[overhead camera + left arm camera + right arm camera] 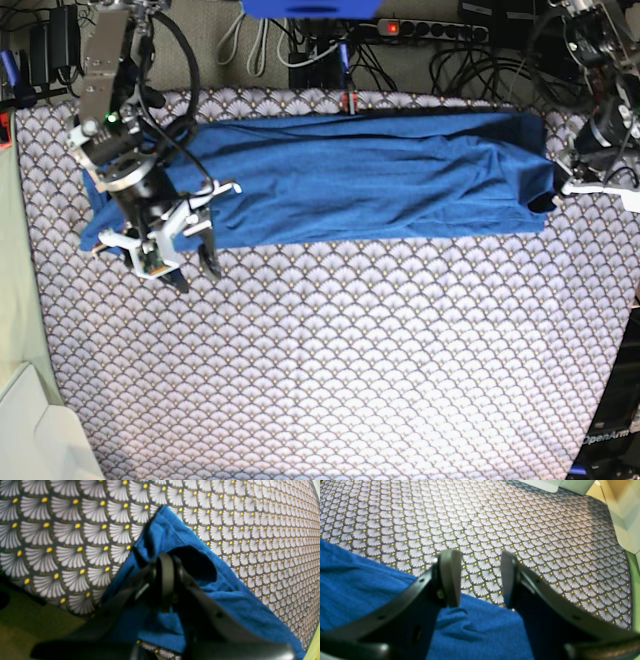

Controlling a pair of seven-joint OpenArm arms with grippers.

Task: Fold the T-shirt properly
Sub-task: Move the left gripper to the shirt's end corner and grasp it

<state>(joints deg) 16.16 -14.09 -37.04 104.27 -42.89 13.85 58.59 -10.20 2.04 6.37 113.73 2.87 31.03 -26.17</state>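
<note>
A: Shirt (350, 180) status?
B: Blue, folded into a long band across the far half of the table (350, 380). Runs nearly edge to edge, wrinkled along its length. Near edge roughly straight.

A: Left gripper (165, 580)?
B: Pressed together on the shirt's end, fabric pinched between the fingers. Seen at the band's right end in base view. Cloth bunched and lifted around the grip in the wrist view, one corner peaking up behind it.

A: Right gripper (480, 577)?
B: Spread, nothing between the fingers. Hovering at the near edge of the band's other end. Fingertips over the patterned cloth, just past the shirt's edge; blue fabric under the finger bases. Contact with the shirt: none.

A: Surroundings?
B: Scallop-patterned tablecloth, grey-white fans with yellow dots. Power strip (430, 30) and cables beyond the far edge. Pale green panel (15, 300) along the table's left side in base view.
</note>
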